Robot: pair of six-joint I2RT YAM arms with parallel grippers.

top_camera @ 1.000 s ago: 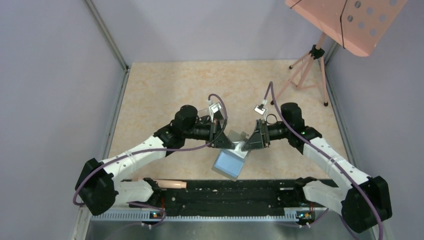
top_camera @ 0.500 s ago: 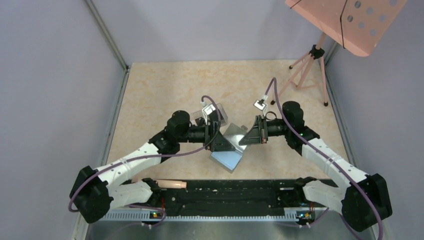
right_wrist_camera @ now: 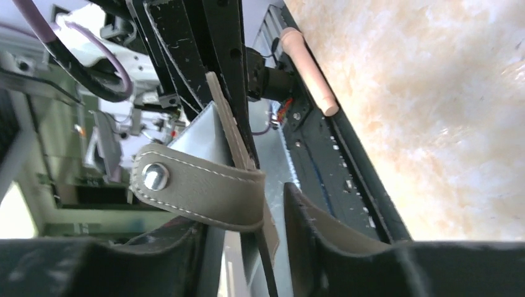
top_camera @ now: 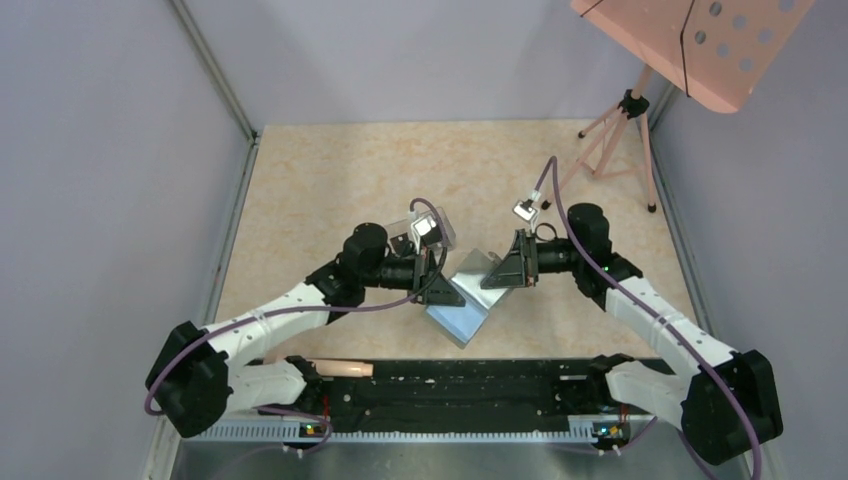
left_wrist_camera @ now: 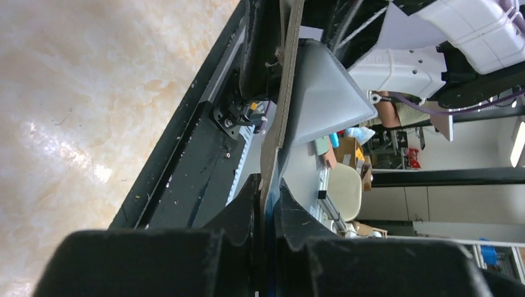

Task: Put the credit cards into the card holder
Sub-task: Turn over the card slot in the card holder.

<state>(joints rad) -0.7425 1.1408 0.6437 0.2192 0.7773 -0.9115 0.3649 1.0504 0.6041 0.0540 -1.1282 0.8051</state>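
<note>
**Operator:** Which step am I on?

**Spotter:** By my reading, you are spreading the card holder (top_camera: 462, 315) open. It hangs between your two arms, lifted off the table (top_camera: 330, 180) close to the front rail. It is folded into a shallow V with the blue-gray inside facing up.

**Operator:** How are my grips?

**Spotter:** Your left gripper (left_wrist_camera: 266, 207) is pinched tight on the thin edge of one panel. Your right gripper (right_wrist_camera: 241, 216) stands partly apart around the strap tab (right_wrist_camera: 198, 185). A gap shows beside one finger, so I judge that side is not clamped.

**Operator:** And the credit cards?

**Spotter:** I can't find them in any view, and I see no card in a slot. Loading looks not yet begun.

**Operator:** What does the next move need?

**Spotter:** You need a free hand. Either firm up the right-side hold, or lay the holder down flat and open, then go for a card and feed it in edge-first.

**Operator:** How will it handle?

**Spotter:** The outside looks like soft matte gray leather. The rounded tab has pale stitching and a shiny metal snap (right_wrist_camera: 155, 176). The panels are thin and probably limp, so expect them to flex under a pushed card. The inside looks smoother, with a slight sheen. The tabletop is glossy, marbled beige.
</note>
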